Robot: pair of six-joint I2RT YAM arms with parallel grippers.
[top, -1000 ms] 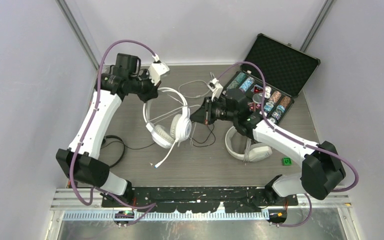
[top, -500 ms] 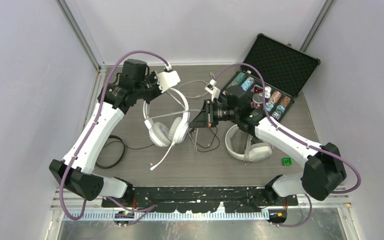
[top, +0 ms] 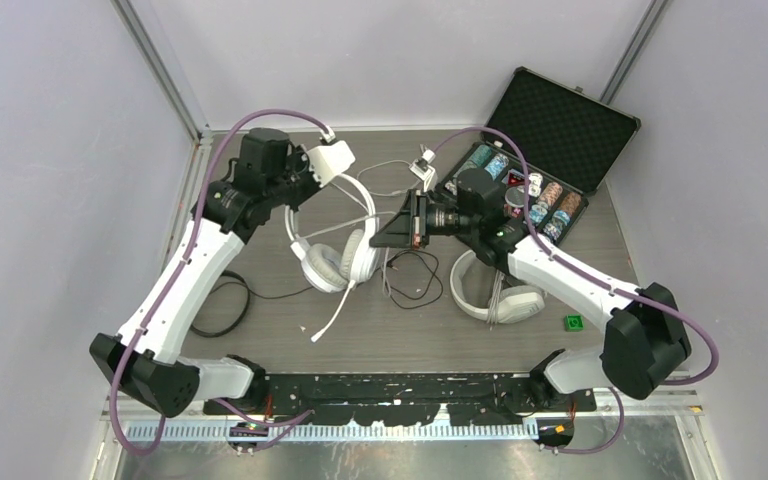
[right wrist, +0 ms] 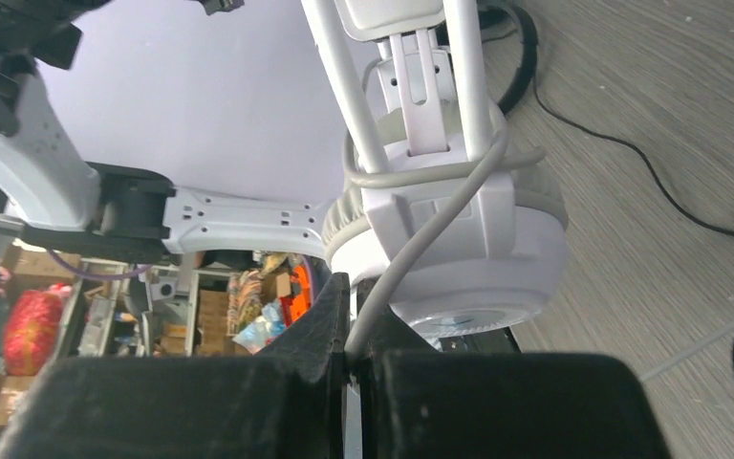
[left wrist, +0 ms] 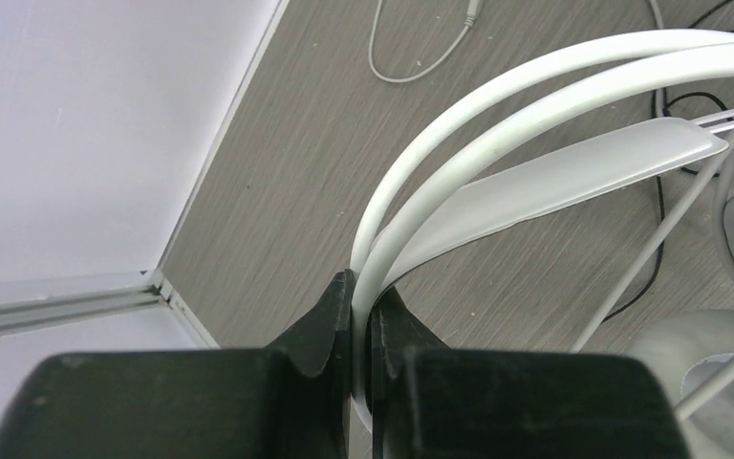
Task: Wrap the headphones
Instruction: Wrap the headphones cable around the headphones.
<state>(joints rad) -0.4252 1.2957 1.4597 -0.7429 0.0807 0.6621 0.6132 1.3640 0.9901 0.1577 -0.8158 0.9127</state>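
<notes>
Two white headsets, one black headset, one case, one green cube

A white headset is held up tilted mid-scene by the left gripper, its microphone arm pointing nearward; a second white headset is lying to its right, a black headset to its left.

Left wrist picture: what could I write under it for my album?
Left gripper clamps the white headphones by the headband, above the grey table.
</notes>
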